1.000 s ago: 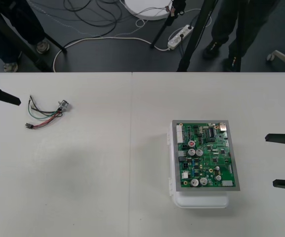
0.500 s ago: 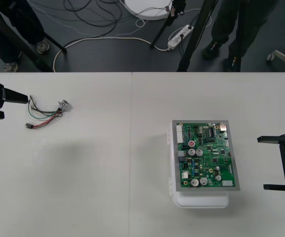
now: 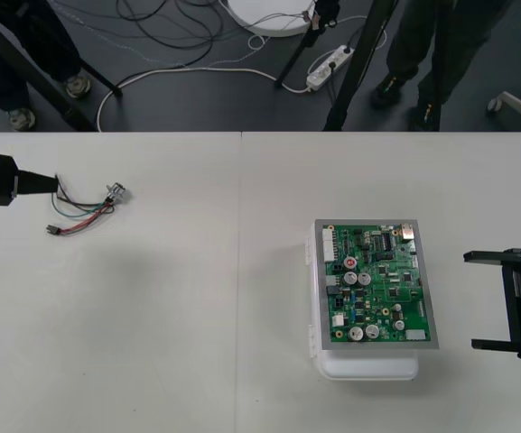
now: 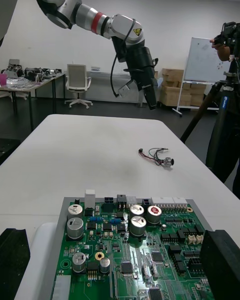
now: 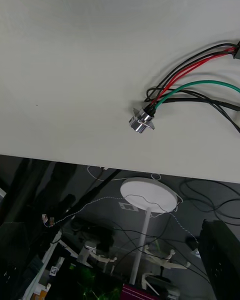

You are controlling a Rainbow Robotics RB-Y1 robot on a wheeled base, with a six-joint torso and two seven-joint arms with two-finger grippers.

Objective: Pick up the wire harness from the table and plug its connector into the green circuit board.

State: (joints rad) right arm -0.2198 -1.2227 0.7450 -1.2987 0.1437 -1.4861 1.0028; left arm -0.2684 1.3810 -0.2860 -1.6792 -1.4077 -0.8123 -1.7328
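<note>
Light: you see the table (image 3: 152, 361) evenly bright.
Shadow: one soft grey patch, left of centre.
Top strip: dark floor (image 3: 179, 99).

Worktop (image 3: 152, 343): smooth, matt, light. Wire harness (image 3: 81, 212): wires (image 5: 200, 65) in glossy plastic insulation, socket (image 5: 141, 121) bright polished metal. Circuit board (image 3: 377, 284): glossy green lacquer, shiny metal capacitor cans (image 4: 75, 228). Base (image 3: 368, 368): smooth white plastic. Right pincer (image 3: 470, 300) fingers (image 4: 220, 265): matt black. Left arm (image 4: 100, 22) links: satin silver metal, red ring.
</note>
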